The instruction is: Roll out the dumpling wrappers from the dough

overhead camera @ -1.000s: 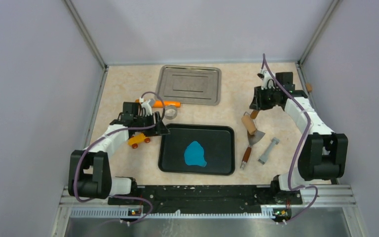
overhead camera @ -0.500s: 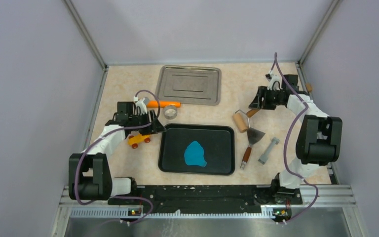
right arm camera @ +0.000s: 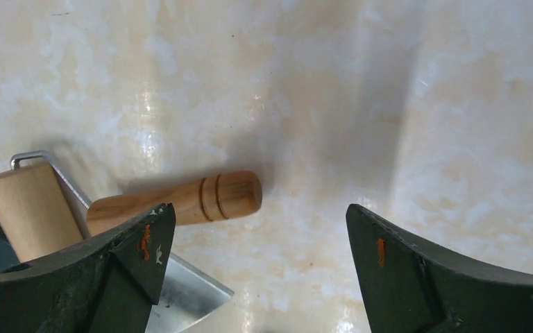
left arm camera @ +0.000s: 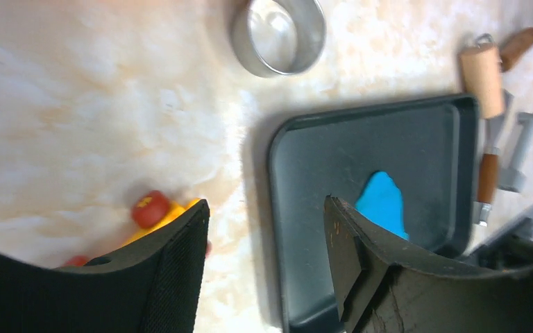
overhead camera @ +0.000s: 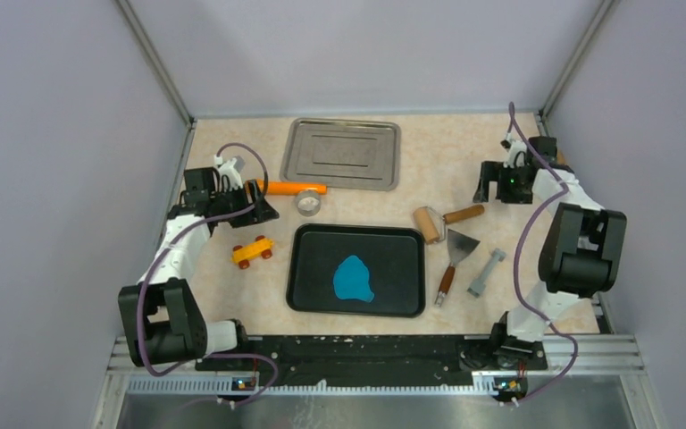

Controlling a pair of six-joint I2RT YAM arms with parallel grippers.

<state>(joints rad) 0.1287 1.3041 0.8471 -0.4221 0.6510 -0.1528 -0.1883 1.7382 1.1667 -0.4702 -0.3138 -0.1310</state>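
Top external view: the bright blue, flattened, irregular dough (overhead camera: 353, 278) lies near the centre of the black rectangular tray (overhead camera: 357, 231) on the beige marbled tabletop (overhead camera: 250, 295), apart from the tray's rim. The left claw (left arm camera: 264, 229) is spread and holds nothing. It hangs over the tabletop left of the tray, near the round metal ring cutter (overhead camera: 307, 202). The right claw (right arm camera: 257, 222) is spread wide and empty, over bare tabletop beside the wooden-handled roller (overhead camera: 430, 223), which lies just right of the tray.
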